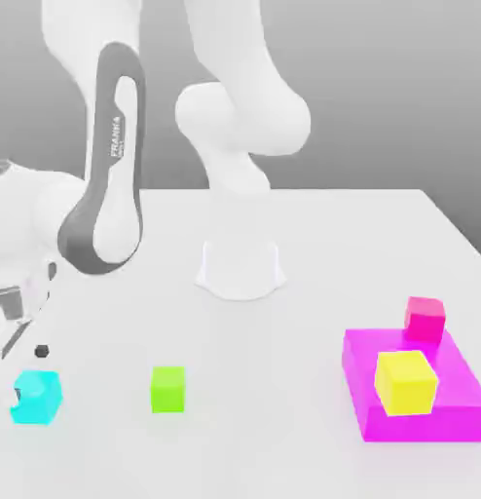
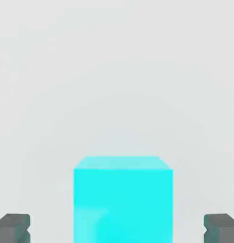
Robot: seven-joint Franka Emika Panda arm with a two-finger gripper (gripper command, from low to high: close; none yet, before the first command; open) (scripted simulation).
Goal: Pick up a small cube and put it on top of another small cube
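The small cube (image 1: 37,398), plain cyan, rests on the white table near the exterior view's left front corner. My gripper (image 1: 30,373) hangs low over it, open, with one dark fingertip by the cube's near-left face and the other just behind it. In the hand view the small cube (image 2: 122,201) stands between the two grey fingertips (image 2: 13,228) of my gripper (image 2: 117,228), with a wide gap on each side and no contact. A lime-green cube (image 1: 167,388) of about the same size sits on the table to the exterior view's right of the cyan one.
A flat magenta block (image 1: 449,390) lies at the exterior view's right front, with a yellow cube (image 1: 406,381) on it and a pink-red cube (image 1: 425,318) at its back edge. The arm's white base (image 1: 240,268) stands mid-table behind.
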